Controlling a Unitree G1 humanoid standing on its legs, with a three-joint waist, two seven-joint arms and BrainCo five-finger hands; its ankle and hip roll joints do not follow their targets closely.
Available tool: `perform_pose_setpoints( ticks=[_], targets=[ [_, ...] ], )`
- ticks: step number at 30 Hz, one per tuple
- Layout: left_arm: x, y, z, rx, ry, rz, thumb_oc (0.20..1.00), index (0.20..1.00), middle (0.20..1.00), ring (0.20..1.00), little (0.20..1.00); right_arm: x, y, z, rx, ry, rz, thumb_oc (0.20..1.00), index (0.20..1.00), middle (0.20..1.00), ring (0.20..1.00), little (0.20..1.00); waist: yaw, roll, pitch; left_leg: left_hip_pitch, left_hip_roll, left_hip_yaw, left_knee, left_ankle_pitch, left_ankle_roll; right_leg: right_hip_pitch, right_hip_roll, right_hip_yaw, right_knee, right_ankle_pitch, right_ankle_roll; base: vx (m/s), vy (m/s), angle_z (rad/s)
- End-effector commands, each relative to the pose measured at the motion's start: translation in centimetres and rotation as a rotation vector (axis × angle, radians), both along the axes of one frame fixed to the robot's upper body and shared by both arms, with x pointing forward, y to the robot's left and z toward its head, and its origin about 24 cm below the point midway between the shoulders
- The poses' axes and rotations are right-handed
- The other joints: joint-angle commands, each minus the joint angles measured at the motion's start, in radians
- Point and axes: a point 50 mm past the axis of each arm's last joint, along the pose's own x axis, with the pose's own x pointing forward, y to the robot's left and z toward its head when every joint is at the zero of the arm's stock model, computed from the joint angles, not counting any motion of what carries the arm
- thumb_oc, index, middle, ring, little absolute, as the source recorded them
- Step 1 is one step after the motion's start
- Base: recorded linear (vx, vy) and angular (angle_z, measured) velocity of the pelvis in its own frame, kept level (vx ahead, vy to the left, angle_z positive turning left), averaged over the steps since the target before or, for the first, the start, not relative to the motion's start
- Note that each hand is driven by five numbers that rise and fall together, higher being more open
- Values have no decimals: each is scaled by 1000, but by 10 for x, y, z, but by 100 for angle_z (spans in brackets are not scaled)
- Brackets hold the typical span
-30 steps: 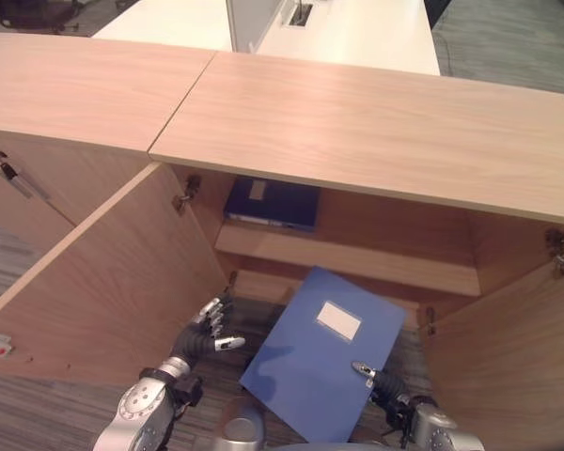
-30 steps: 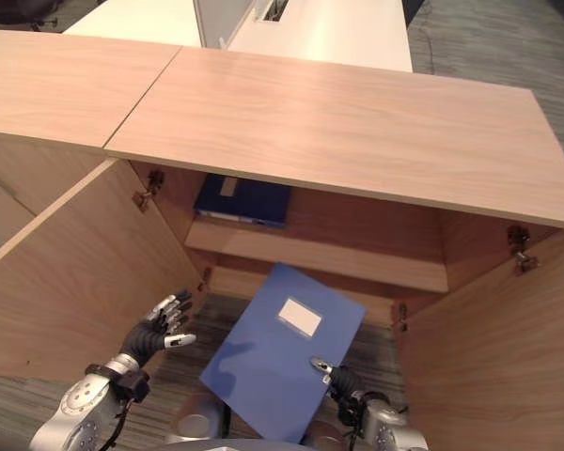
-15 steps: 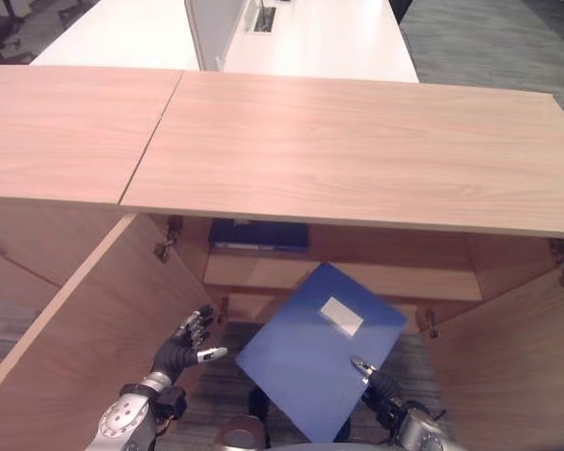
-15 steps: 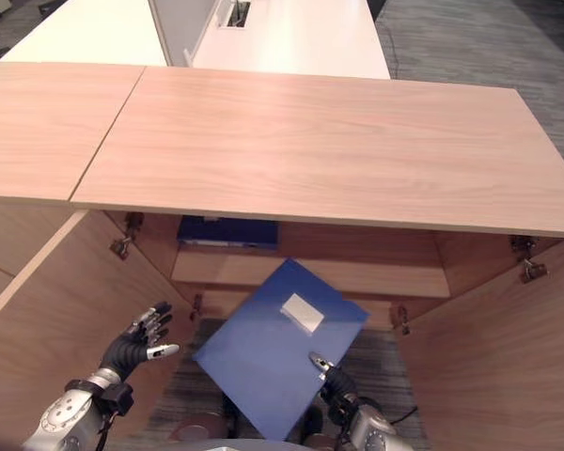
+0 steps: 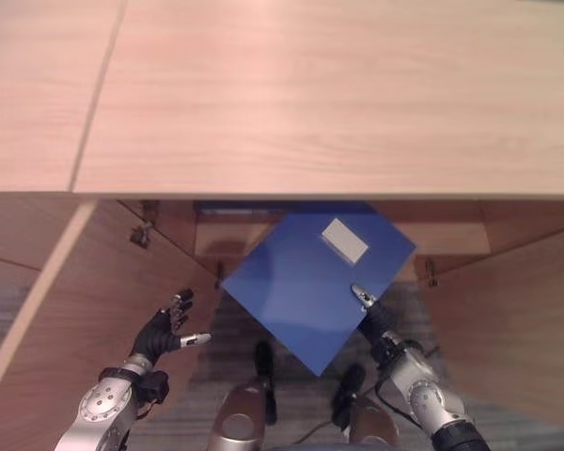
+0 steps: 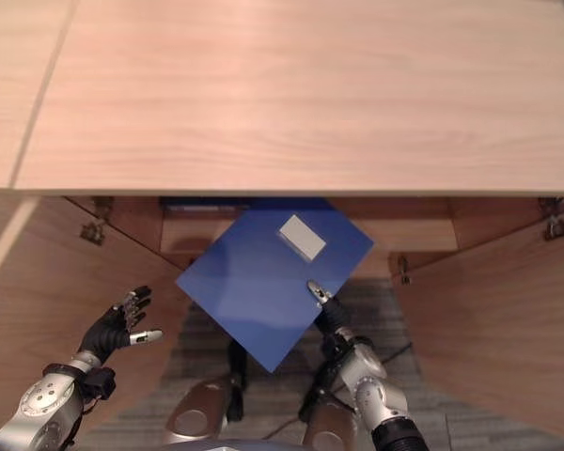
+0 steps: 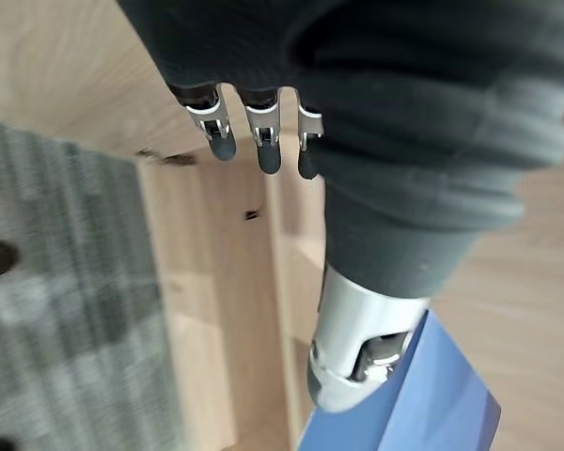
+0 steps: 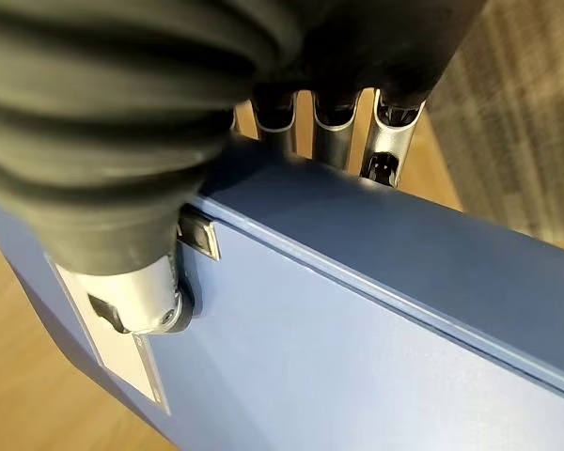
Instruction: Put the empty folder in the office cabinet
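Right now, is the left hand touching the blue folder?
No. The left hand is open beside the left cabinet door, apart from the blue folder, which the right hand grips.

A second dark blue folder [image 5: 227,209] lies flat on the upper shelf, mostly hidden beneath the wooden top. Grey carpet [image 5: 227,329] covers the floor before the shelves.

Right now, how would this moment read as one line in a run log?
right hand: pinching blue folder at open cabinet | left hand: open, holding nothing | folder: not yet on shelf
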Motion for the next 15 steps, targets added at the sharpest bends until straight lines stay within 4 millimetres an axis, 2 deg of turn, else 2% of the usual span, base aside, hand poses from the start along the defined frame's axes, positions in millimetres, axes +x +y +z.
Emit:
perform_pose_setpoints(
  ticks=[1,3,4,5,7,11,15],
  targets=[
    [-3,-3,12,14,-88,-6,1000,1000,1000,1000,1000,15,-12,37,31,-199,-77,200,200,200,200,200,3,6,-1,-72,16,-108,94,-91,-32,2,-9,-9,50,-27,42,-58,-156,25],
    [1,-9,12,-11,-109,-3,1000,1000,1000,1000,1000,30,-21,58,15,-276,-138,200,200,200,200,200,6,21,11,-161,22,-137,153,-97,-33,-65,-18,-21,114,-44,32,-32,-179,23],
    [1,-10,13,-11,-110,-4,1000,1000,1000,1000,1000,30,-21,59,15,-277,-139,200,200,200,200,200,4,21,9,-167,23,-139,158,-99,-33,-71,-19,-22,118,-47,31,-9,-168,25],
    [1,-14,15,-24,-124,-10,1000,1000,1000,1000,1000,37,-27,76,34,-345,-180,200,200,200,200,200,5,35,17,-229,28,-155,212,-115,-28,-122,-39,-22,196,-83,17,-9,-69,27],
    [2,-15,15,-30,-126,-13,1000,1000,1000,1000,1000,40,-30,83,45,-374,-203,200,200,200,200,200,5,41,18,-264,26,-165,247,-126,-28,-154,-49,-17,242,-103,8,-19,-64,32],
    [5,-24,18,-35,-141,-43,1000,1000,1000,1000,1000,48,-36,110,85,-477,-265,200,200,200,200,200,2,65,9,-422,32,-183,412,-185,-25,-302,-85,-1,434,-188,-19,-12,-46,36],
    [7,-28,22,-29,-159,-52,1000,1000,1000,1000,1000,51,-42,131,107,-555,-306,200,200,200,200,200,-3,75,11,-548,42,-195,579,-242,-19,-425,-109,25,611,-274,-47,11,-54,19]
  ],
)
